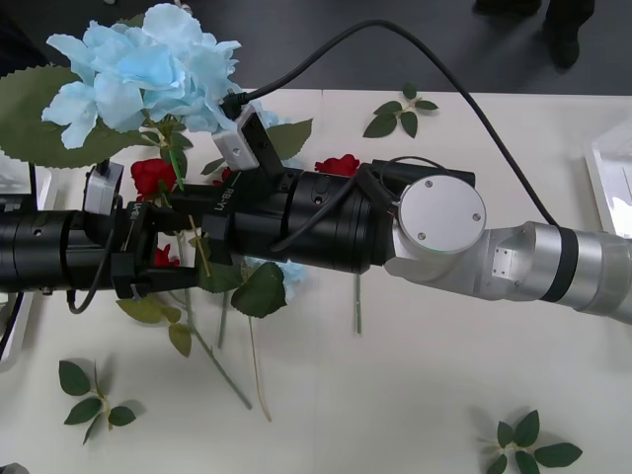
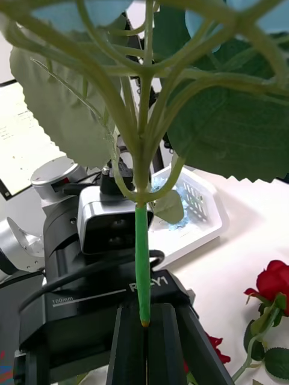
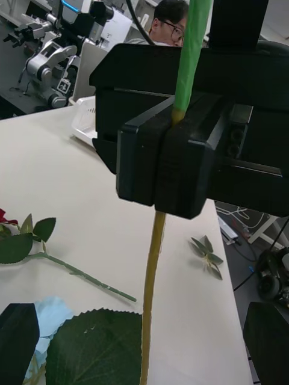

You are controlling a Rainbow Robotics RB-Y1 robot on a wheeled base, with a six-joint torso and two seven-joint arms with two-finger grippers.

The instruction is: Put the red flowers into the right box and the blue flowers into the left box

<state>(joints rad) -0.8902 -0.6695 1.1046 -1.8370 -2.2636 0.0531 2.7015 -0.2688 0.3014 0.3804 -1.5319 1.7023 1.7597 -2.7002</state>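
Note:
My right gripper (image 2: 145,340) is shut on the green stem of a pale blue flower (image 1: 148,69), holding it upright above the table's left part. The bloom rises above the arms. My left gripper (image 3: 143,343) is open, and the flower's lower yellowish stem hangs between its black fingers (image 3: 18,343), just below the right gripper (image 3: 162,168). Both grippers meet in the front view, left gripper (image 1: 148,267) beside right gripper (image 1: 193,237). Red roses (image 1: 153,176) lie on the table under the arms. The left box (image 2: 205,222) holds blue blooms. The right box (image 1: 614,173) shows at the right edge.
Loose green leaf sprigs lie at the back (image 1: 400,114), front left (image 1: 89,395) and front right (image 1: 528,444). Another rose (image 1: 338,165) and bare stems (image 1: 222,370) lie mid-table. A black cable (image 1: 395,44) arcs over the right arm.

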